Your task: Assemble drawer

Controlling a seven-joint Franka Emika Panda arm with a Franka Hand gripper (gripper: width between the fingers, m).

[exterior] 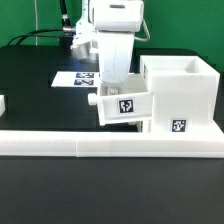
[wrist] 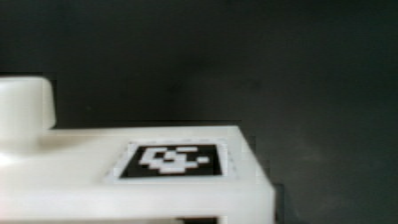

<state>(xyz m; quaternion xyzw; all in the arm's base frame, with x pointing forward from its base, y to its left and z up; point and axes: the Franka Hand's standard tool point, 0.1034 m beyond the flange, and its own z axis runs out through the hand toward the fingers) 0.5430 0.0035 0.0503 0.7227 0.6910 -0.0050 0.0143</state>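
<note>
My gripper comes down from above and is shut on a small white tray. It holds the tray tilted, just off the table, with a square tag facing the camera. The tray's right end is up against the open front of the tall white casing, which stands at the exterior view's right and has a tag low on its front. In the wrist view the tray fills the lower part, showing its tag and a round knob. My fingertips are hidden there.
The long low white L-shaped wall runs along the front, and the casing stands against it. The marker board lies flat behind the arm. Another white part shows at the exterior view's left edge. The table is black.
</note>
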